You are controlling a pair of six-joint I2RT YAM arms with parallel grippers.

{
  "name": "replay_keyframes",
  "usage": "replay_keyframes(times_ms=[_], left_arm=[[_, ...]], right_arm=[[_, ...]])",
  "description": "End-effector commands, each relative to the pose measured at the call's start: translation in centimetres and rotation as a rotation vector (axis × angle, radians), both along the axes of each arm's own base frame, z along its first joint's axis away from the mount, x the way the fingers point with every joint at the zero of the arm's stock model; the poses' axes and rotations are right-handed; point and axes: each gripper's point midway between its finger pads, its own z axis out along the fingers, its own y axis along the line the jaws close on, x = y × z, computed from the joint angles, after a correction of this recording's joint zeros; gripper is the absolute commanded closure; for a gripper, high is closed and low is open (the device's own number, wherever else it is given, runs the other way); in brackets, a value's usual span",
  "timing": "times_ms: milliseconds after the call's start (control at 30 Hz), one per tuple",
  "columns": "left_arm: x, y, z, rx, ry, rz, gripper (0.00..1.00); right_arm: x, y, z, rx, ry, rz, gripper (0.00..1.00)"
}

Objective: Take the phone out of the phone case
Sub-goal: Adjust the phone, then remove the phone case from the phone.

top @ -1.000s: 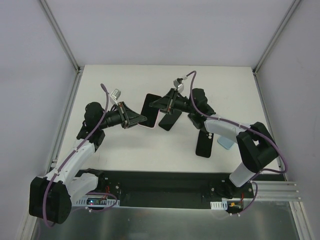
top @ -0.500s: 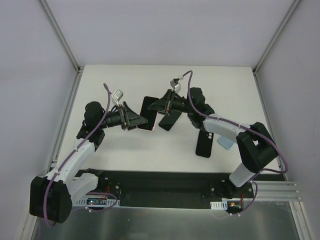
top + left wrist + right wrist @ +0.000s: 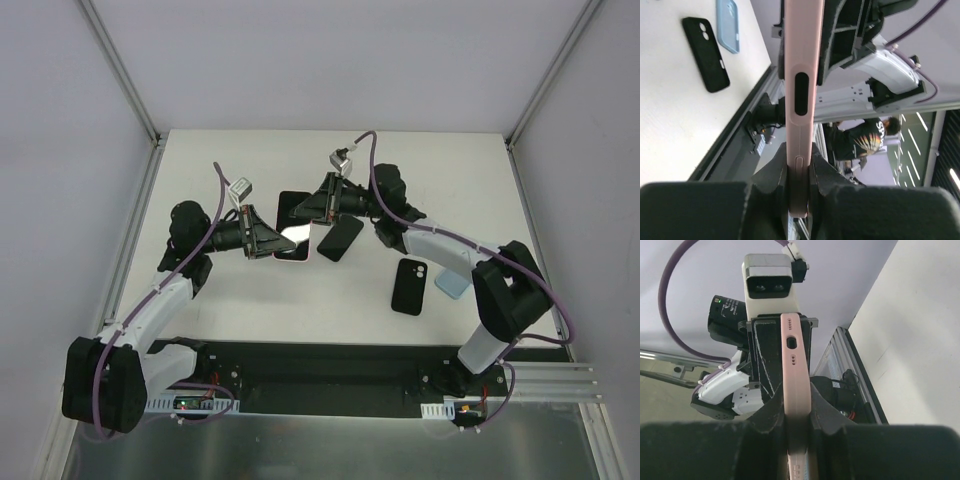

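The left tool [image 3: 800, 172] is clenched on the long edge of a pale pink, soft-looking phone case [image 3: 801, 60]. Its two dark fingers [image 3: 771, 176] press against either face of it, so from that wrist you see the case edge-on, with its side button slot plain to view. The right tool [image 3: 797, 415] is clamped on the same case from the opposite side, pinching a short end where the charging port and speaker holes show. The two tools face each other with the case stretched between them.

From above, the black-screened phone [image 3: 289, 207] sits inside the pink case, screen upward and catching a patch of glare, over the middle of the white table [image 3: 240, 160]. It is lifted off the surface.

Just beside the right tool, a second dark phone-shaped slab [image 3: 340, 237] lies flat and at a slant on the table. Further toward the right arm, a black case with a two-hole camera cutout [image 3: 410, 285] lies flat. A light blue case [image 3: 450, 287] is next to it, partly tucked under the right arm.
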Motion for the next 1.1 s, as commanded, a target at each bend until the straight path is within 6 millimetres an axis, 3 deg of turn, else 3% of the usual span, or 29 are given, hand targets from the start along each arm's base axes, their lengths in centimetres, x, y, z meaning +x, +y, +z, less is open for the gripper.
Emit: replay_keyframes(times_ms=[0,100,133,233,267,400,633,833,1067], left_arm=[[-0.5,0.0,5.0,-0.101,-0.202,-0.026,1.00],[-0.5,0.1,4.8,-0.101,-0.203,-0.010,1.00],[-0.6,0.1,4.8,-0.101,-0.202,-0.007,1.00],[-0.6,0.1,4.5,-0.099,-0.190,0.007,1.00],[-0.6,0.2,4.4,-0.099,-0.188,0.012,1.00],[-0.7,0.2,3.9,-0.097,-0.173,0.021,1.00],[-0.8,0.3,3.7,-0.095,-0.180,0.023,1.00],[-1.0,0.3,4.3,-0.098,-0.201,0.020,1.00],[-1.2,0.3,4.4,-0.099,-0.209,0.020,1.00]], right_arm=[[-1.6,1.4,-2.1,-0.047,-0.046,0.081,0.99],[-1.4,1.1,-2.4,-0.056,-0.038,0.080,0.98],[-1.4,1.0,-2.4,-0.062,-0.032,0.079,0.83],[-0.7,-0.4,-2.7,-0.071,-0.006,0.053,0.56],[-0.3,-1.2,-2.1,-0.062,-0.015,0.031,0.53],[0.7,-3.1,-0.6,-0.040,-0.032,-0.032,0.52],[1.5,-3.9,2.9,0.066,-0.017,-0.069,0.54],[2.4,-3.6,3.8,0.144,0.027,-0.073,0.55],[3.6,-2.9,6.3,0.297,0.024,-0.057,0.56]])
